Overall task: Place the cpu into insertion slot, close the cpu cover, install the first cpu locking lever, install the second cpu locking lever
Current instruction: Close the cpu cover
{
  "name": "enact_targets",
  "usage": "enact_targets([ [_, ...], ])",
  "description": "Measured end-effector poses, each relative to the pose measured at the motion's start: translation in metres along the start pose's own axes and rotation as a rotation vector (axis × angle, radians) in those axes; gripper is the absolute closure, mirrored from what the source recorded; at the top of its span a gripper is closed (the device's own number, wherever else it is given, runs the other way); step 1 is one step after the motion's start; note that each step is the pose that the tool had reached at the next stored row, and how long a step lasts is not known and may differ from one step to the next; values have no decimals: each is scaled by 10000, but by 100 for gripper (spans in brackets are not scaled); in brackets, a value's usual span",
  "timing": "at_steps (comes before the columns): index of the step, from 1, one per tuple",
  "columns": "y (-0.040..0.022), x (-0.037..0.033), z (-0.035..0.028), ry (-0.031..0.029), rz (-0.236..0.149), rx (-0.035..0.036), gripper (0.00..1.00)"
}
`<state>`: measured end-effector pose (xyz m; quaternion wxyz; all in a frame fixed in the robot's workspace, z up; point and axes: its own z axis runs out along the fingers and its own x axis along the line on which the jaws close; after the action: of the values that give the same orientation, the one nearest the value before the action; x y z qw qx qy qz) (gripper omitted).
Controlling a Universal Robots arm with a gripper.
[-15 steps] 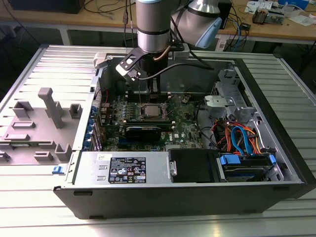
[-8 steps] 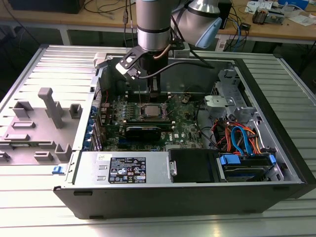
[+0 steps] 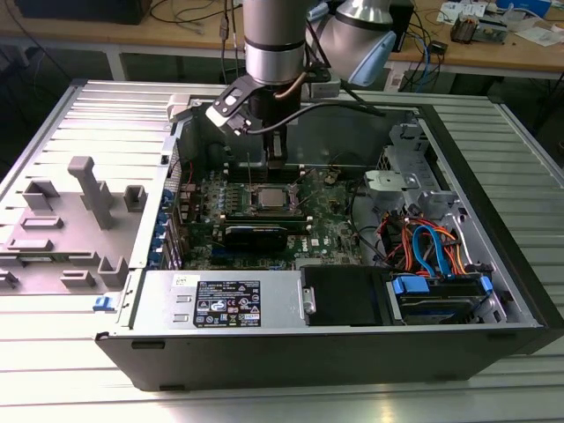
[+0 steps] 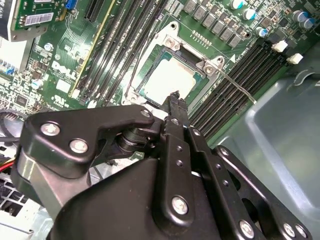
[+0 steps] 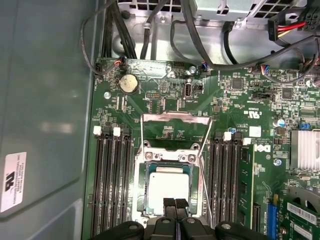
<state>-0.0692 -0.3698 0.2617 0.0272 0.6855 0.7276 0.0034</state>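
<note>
The cpu (image 5: 168, 186) lies flat in the insertion slot (image 5: 141, 196), its silver top showing in both wrist views (image 4: 167, 79). The cpu cover (image 5: 175, 118) stands swung open at the far side of the socket, with green board visible through its cut-out. Two thin wire levers (image 5: 205, 150) rise unlatched along the socket's sides; one sticks out over the memory slots (image 4: 239, 88). My gripper (image 5: 175, 204) hovers just over the chip's near edge, fingers shut together with nothing between them. In the exterior view the gripper (image 3: 276, 166) hangs above the socket (image 3: 271, 199).
Black memory slots (image 5: 111, 185) flank the socket on both sides. A black expansion card (image 3: 256, 233) lies just in front of the socket. Cables (image 3: 423, 247) and a drive cage (image 3: 436, 295) fill the case at the exterior view's right. The case wall (image 5: 45, 100) stands close beside the board.
</note>
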Motion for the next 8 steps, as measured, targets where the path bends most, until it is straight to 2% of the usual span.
enact_targets([
  [4,2,-2,-57,0,0,-1,89],
  [8,7,-5,-154,0,0,0,89],
])
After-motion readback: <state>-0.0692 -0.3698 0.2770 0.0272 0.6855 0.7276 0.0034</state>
